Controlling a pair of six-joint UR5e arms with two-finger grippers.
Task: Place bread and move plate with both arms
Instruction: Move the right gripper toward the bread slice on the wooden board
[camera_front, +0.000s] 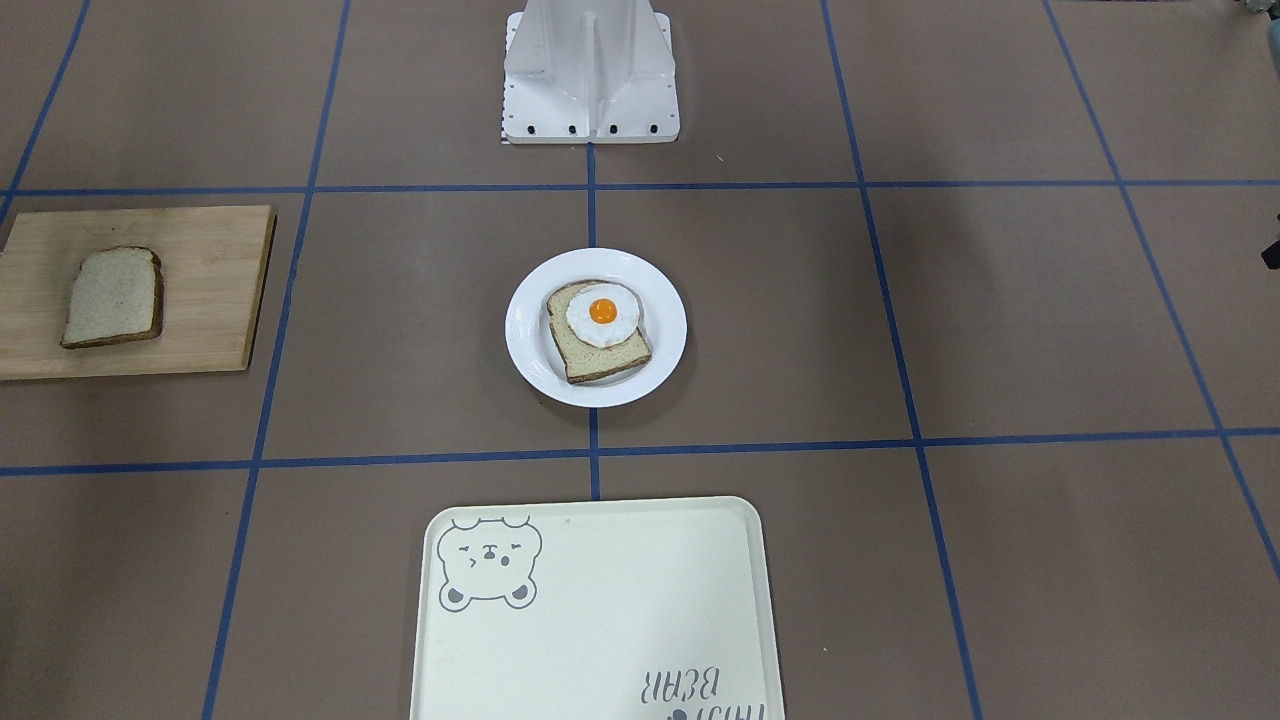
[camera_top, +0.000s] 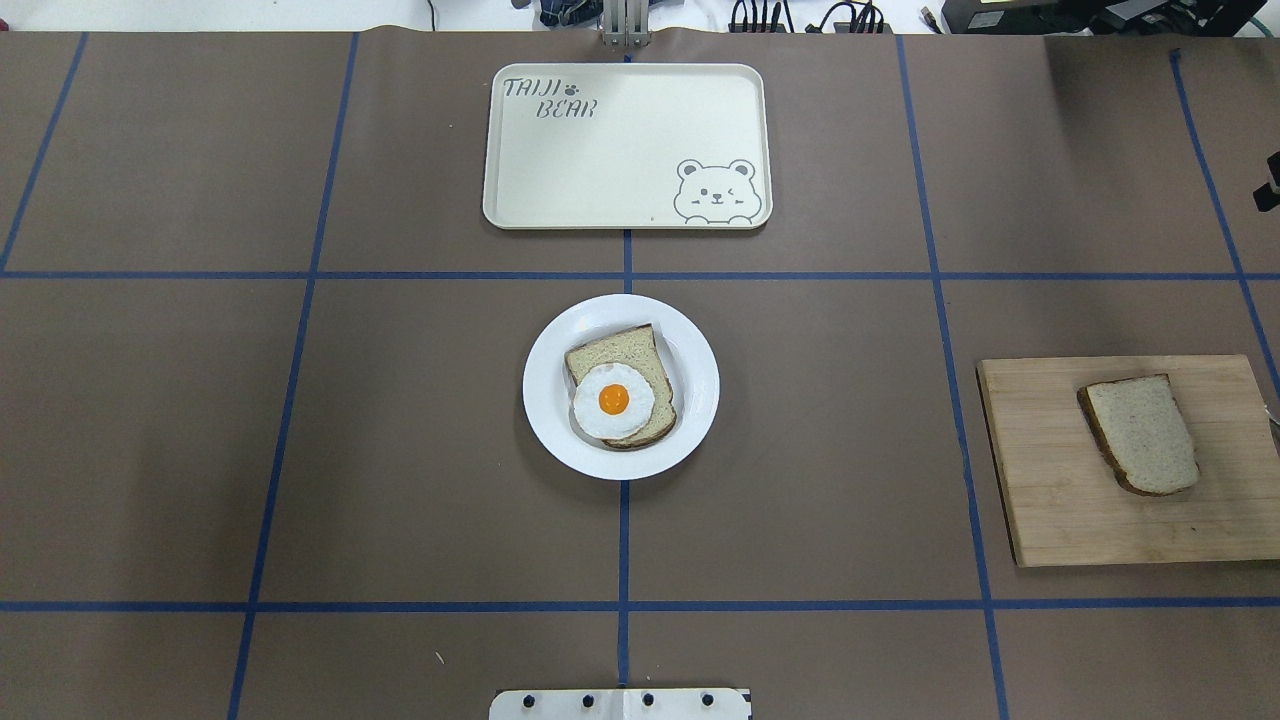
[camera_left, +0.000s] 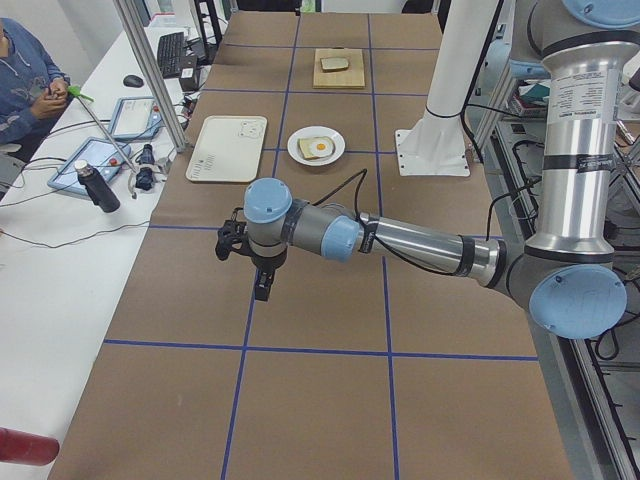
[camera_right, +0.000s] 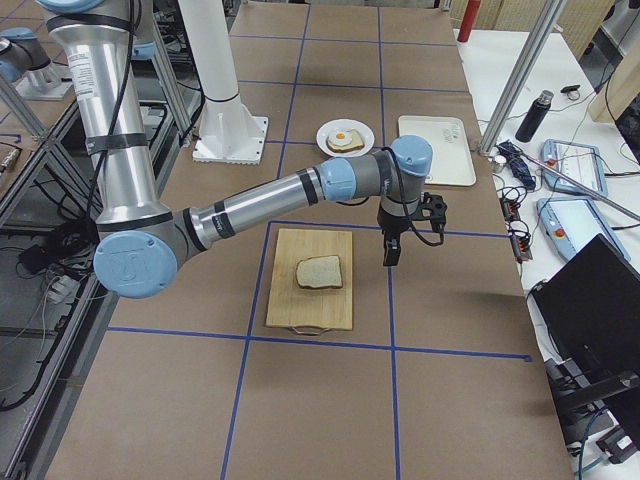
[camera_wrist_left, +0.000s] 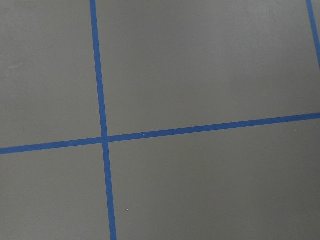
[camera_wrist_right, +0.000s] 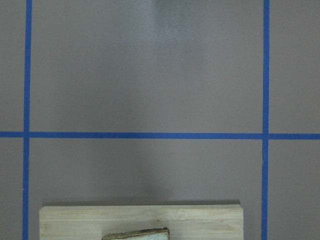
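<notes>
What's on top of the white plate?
The plate carries a bread slice topped by a fried egg. The egg hides part of the slice; the slice hides the plate's middle.

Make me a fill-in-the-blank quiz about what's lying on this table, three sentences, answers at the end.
1. The plain bread lies on a wooden ____.
2. The plate holds another slice, topped with a fried ____.
3. One corner of the cream tray shows a drawing of a ____.
Missing words: board; egg; bear.
</notes>
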